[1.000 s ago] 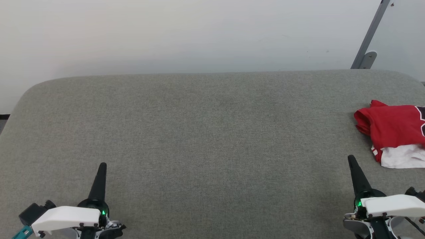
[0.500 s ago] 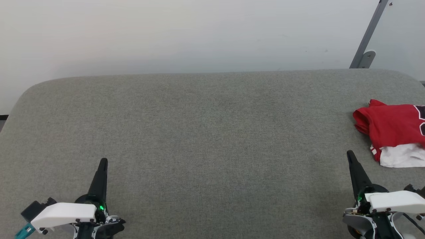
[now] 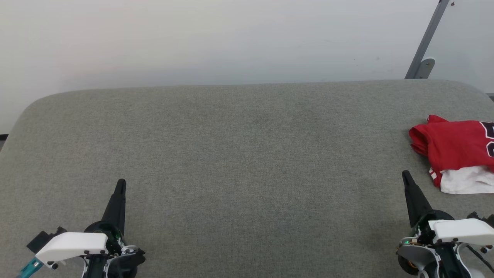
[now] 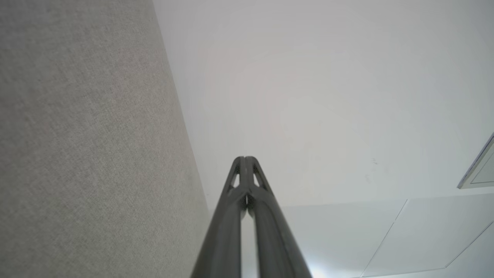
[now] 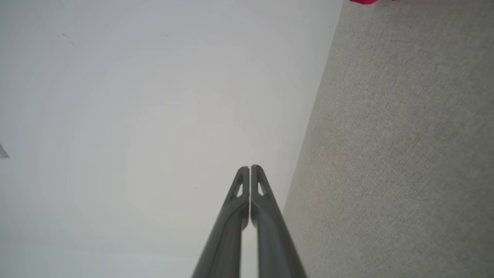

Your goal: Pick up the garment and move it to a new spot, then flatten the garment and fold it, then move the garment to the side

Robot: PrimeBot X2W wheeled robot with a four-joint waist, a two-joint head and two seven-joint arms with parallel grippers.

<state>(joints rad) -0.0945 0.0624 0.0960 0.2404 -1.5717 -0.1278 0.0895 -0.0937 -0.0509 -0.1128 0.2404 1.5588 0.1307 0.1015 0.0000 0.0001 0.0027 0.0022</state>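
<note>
- Right pincer (image 3: 405,174): jaws pressed together, nothing held, low over the grey bench (image 3: 247,154).
- Left pincer (image 3: 121,182): likewise closed and empty.
- Garment (image 3: 455,148): folded bundle on the bench, just ahead and to the right of the right pincer and well apart from the left one; its long axis runs sideways.
- Judgement: the right arm is nearer and suits the reach.

The head camera looked down from behind left gripper (image 3: 121,183) and right gripper (image 3: 405,175), over pad (image 3: 247,154) to wall (image 3: 231,38); wrist cameras looked closely past their tips, sharing both.

Dark left tool (image 3: 121,183), right tool (image 3: 405,175), white covers (image 3: 71,246)
</note>
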